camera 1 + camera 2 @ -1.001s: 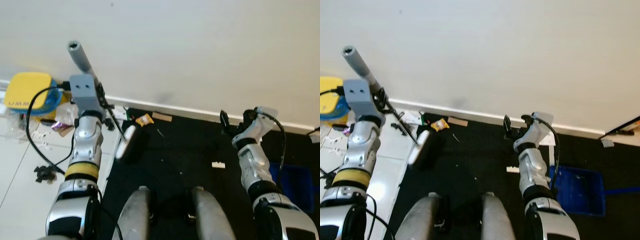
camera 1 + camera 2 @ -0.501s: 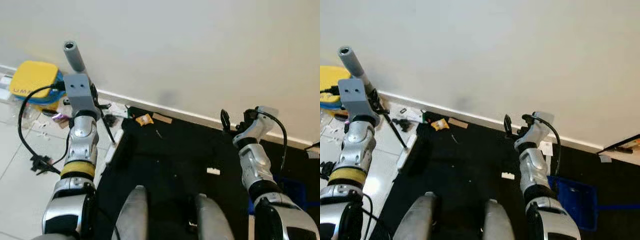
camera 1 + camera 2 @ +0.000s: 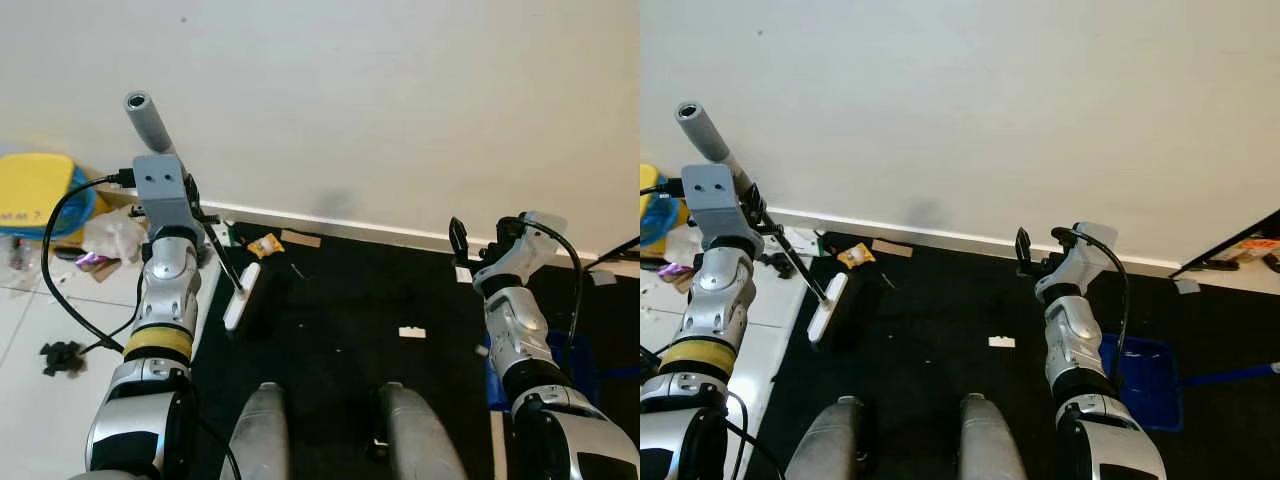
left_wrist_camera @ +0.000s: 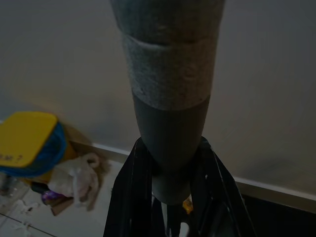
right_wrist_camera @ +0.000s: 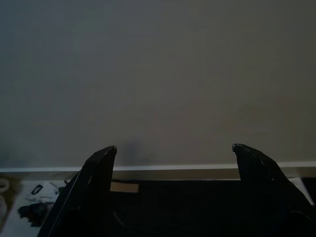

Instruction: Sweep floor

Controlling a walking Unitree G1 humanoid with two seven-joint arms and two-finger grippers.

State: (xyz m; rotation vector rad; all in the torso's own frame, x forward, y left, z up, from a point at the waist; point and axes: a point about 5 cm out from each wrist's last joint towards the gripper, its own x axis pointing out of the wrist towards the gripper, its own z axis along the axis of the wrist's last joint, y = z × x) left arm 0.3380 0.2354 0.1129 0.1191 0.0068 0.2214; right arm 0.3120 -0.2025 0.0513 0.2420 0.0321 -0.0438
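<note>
Left eye view first: we hold a long grey broom handle in our left gripper, which is raised in front of the white wall. Its black fingers are pinched on either side of the handle, as the left wrist view makes plain. The thin shaft runs down and forward from the gripper to the white, flat broom head, which rests on the black mat just inside the mat's left edge.

On the mat near the white baseboard lie a small yellow wrapper and a brown cardboard scrap, close to each other. A small white scrap lies farther out, roughly between our two arms.

To the left, on the pale tiled floor, a yellow and blue round container stands against the wall, with a crumpled clear plastic bag just beside it (other bits of litter there are too small to name). A small black piece of debris sits apart on the tiles.

Our right gripper is held up at the right, facing the wall, its fingers spread wide with nothing between them. A blue dustpan lies on the mat beside the right arm.
</note>
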